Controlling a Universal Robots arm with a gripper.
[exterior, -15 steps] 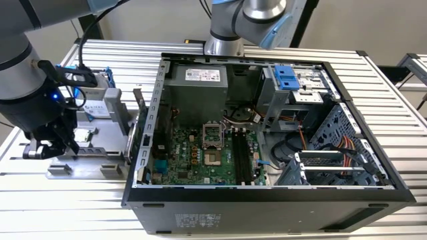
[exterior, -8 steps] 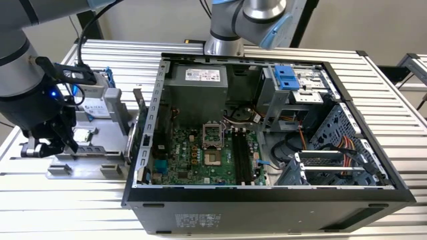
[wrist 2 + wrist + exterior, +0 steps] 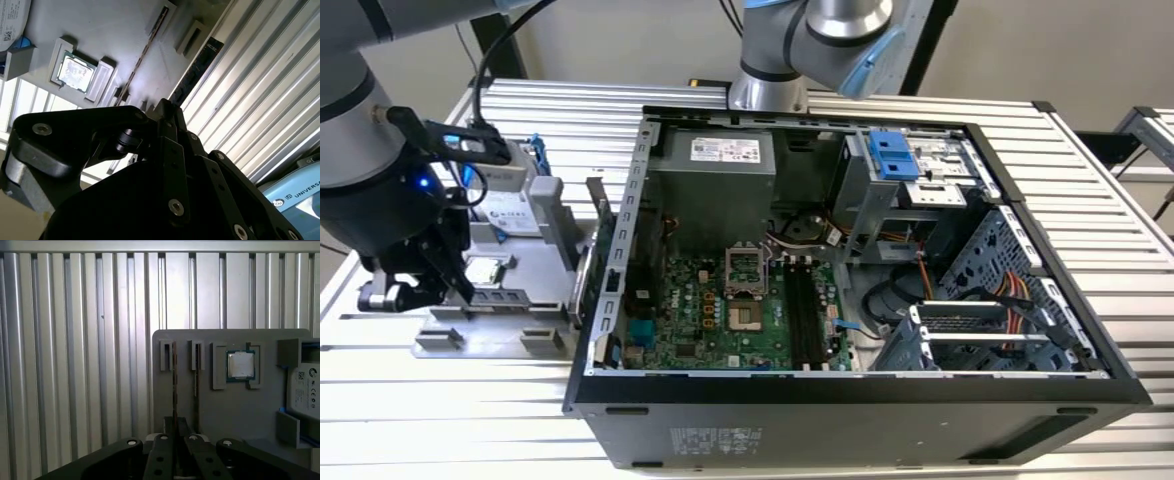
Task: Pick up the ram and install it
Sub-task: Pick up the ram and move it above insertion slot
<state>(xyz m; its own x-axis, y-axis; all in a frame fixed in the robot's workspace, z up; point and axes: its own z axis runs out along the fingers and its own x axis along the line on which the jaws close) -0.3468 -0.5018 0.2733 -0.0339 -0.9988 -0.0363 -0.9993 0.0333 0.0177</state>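
Observation:
The ram (image 3: 174, 385) is a thin stick seen edge-on over the grey holder tray (image 3: 225, 410), and it runs down between the fingers of my gripper (image 3: 175, 440). In the second wrist view its dark flat side (image 3: 200, 70) sticks out from the gripper (image 3: 167, 112). The fingers are shut on the stick. In the exterior view the gripper (image 3: 447, 285) hangs over the tray (image 3: 480, 345), to the left of the open computer case (image 3: 854, 390). The long black memory slots (image 3: 803, 310) lie on the green motherboard inside the case.
A second thin stick (image 3: 196, 385) stands in the neighbouring tray slot. A processor chip (image 3: 241, 365) and a silver hard drive (image 3: 507, 200) with blue rails also sit on the tray. Another arm's base (image 3: 767, 90) stands behind the case on the slatted metal table.

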